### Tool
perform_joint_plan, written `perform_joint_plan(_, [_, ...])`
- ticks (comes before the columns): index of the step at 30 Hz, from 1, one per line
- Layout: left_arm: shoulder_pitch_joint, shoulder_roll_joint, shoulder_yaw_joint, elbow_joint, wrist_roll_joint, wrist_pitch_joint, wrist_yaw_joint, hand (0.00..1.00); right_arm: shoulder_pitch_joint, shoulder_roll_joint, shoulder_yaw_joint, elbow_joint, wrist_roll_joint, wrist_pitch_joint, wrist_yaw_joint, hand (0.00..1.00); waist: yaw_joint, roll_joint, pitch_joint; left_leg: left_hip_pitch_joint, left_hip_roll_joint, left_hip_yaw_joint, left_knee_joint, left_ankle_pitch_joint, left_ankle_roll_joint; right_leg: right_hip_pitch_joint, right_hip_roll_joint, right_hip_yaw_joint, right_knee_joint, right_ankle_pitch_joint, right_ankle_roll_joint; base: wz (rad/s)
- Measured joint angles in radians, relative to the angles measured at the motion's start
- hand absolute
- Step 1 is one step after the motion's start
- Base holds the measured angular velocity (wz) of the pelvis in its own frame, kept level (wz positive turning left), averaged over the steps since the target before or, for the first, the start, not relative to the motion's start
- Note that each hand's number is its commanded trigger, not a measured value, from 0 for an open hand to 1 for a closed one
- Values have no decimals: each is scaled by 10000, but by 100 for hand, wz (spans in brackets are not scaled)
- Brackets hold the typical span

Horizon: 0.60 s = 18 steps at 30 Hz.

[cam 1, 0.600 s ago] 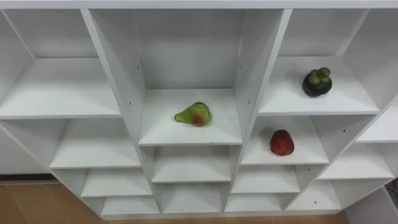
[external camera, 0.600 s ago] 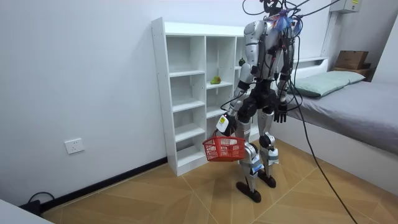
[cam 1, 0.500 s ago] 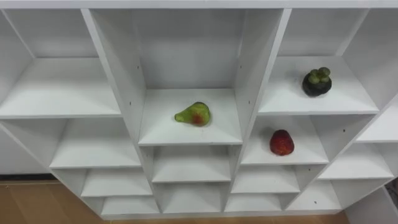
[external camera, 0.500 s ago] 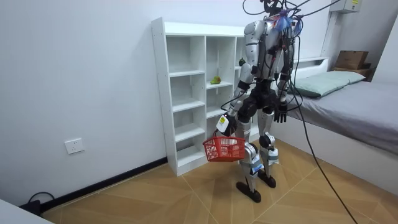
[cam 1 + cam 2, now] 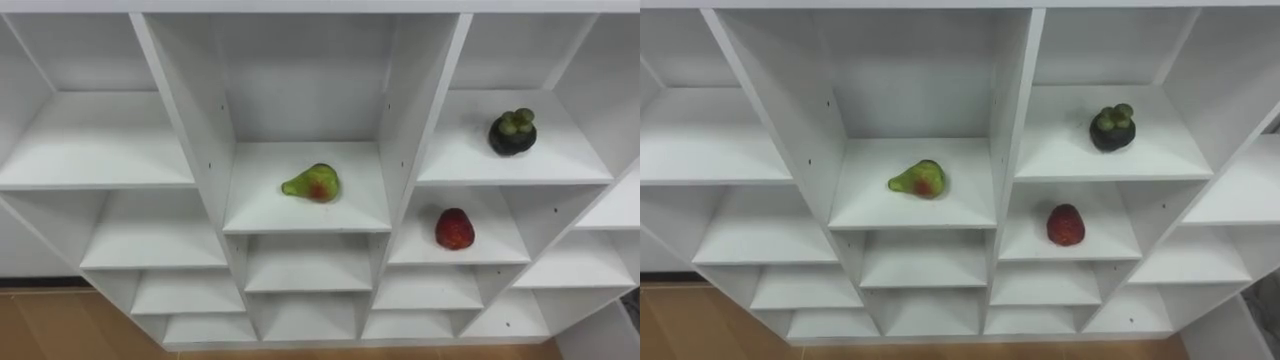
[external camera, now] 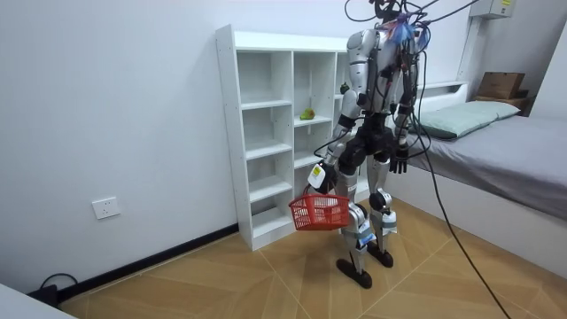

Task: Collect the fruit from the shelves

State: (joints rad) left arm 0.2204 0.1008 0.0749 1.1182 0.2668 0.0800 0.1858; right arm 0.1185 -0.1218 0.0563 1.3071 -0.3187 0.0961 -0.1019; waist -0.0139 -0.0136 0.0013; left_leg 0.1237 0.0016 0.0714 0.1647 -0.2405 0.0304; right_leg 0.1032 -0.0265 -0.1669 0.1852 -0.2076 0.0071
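A: Room view: we see L hand (image 6: 316, 176) clenched on handle of red basket (image 6: 319, 213), which hangs below it; R hand (image 6: 400, 165) loose.
B: Fruit?
A: Pear (image 5: 311, 184), mangosteen (image 5: 512, 132), red fruit (image 5: 454, 229) on closet (image 5: 190, 150) shelves, higher than L hand.

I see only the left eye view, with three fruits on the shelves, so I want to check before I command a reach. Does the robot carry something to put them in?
Observer: Yes. In the room view a red basket hangs from the left robot hand, at about knee height.
Operator: And the right robot hand?
Observer: The right robot hand hangs low at the robot's side, away from the shelf unit.
Operator: How does the robot stand?
Observer: Upright on the wooden floor, facing the shelf unit, with a bed to its right.
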Motion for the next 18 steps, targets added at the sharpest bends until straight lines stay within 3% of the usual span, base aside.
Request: perform_joint_plan(18, [-193, 3, -217, -22, -23, -514, 91, 100, 69, -7, -81, -481, 522, -452, -696, 0, -56, 108, -1, -113, 7, 110, -9, 0, 0, -197, 21, 117, 39, 3, -2, -1])
